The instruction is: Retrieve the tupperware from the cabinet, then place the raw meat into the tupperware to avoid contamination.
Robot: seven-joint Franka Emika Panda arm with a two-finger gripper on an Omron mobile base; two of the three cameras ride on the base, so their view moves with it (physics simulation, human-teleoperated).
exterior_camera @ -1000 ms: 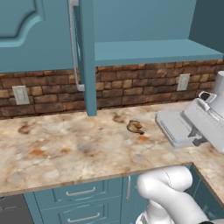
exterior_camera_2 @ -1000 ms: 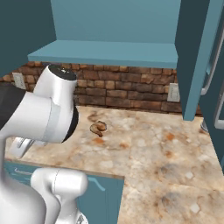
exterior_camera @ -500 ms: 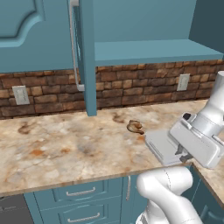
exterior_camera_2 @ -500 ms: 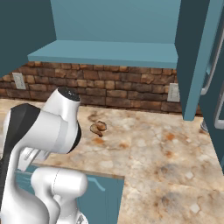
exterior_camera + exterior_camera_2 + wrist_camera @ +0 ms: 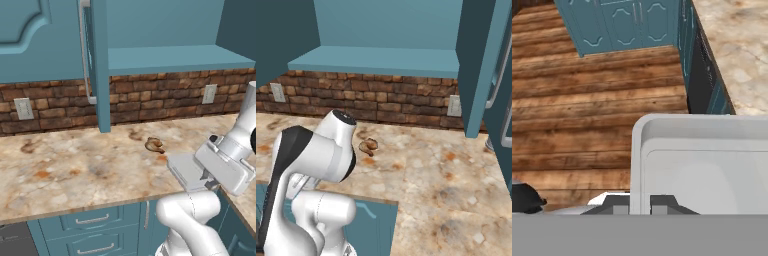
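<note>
Gripper (image 5: 206, 176) clamped on the near rim of the tupperware (image 5: 186, 169), jaws drawn in narrow on that thin plastic wall; in the hand view, fingertips (image 5: 662, 202) pinching the tray's (image 5: 702, 165) edge, one inside, one outside. Held up in the air at the front edge of the marble counter (image 5: 75, 170), gripped side out over the floor, roughly level, open side up, nothing inside. Beyond the tray's edge in the hand view, wooden floor (image 5: 587, 120) and teal lower cupboards (image 5: 622, 22) across the room.

Raw meat (image 5: 154, 145) lying on the counter just behind the tray, near it but apart; from the right base view, the same curled brown lump (image 5: 368, 145) just past the arm's white elbow.

Wall cabinet (image 5: 165, 30) above standing open, its shelf (image 5: 170, 57) bare; door (image 5: 99, 65) swung out edge-on, with a long silver handle (image 5: 85, 55) down its side. Brick wall (image 5: 150, 97) behind the counter, with a socket (image 5: 23, 108) at left and another (image 5: 208, 93) at right. Teal drawers (image 5: 92, 220) under the counter's front edge.
</note>
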